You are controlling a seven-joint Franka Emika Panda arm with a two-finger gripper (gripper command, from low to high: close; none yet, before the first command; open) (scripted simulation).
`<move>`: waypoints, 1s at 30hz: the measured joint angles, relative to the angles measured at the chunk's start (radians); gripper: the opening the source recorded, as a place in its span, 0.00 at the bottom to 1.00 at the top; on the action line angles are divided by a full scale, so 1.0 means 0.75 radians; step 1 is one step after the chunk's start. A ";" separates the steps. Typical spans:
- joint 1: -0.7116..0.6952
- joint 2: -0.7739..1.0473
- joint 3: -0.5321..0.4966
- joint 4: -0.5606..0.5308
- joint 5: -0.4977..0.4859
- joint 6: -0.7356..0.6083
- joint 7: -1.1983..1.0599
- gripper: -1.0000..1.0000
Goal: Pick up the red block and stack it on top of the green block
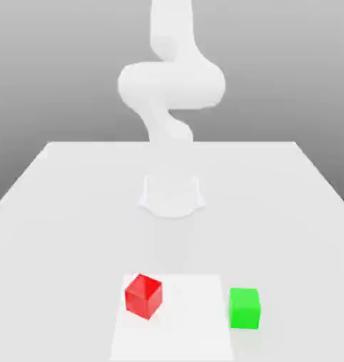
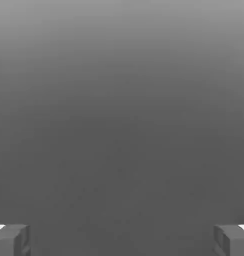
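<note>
The red block (image 1: 143,295) rests on the white table near its front edge, turned at an angle, on a slightly brighter square patch. The green block (image 1: 244,307) sits on the table to the exterior view's right of it, a clear gap apart, just past the patch's edge. In the hand view my gripper (image 2: 122,240) is open, its two grey fingertips (image 2: 11,240) spread wide with nothing but grey background between them. The white arm (image 1: 171,85) rises from its base at the table's middle and bends upward out of the picture.
The arm's round base (image 1: 172,194) stands on the white table (image 1: 75,212) behind the blocks. A lighter square patch (image 1: 188,332) lies at the front. Bare tabletop stretches to either side of the base.
</note>
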 joint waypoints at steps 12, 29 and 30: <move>-0.114 0.598 0.020 -0.332 0.002 0.349 0.262 0.50; -0.159 1.272 0.002 -0.505 -0.012 0.821 0.442 0.00; -0.159 1.272 0.002 -0.505 -0.013 0.822 0.442 0.00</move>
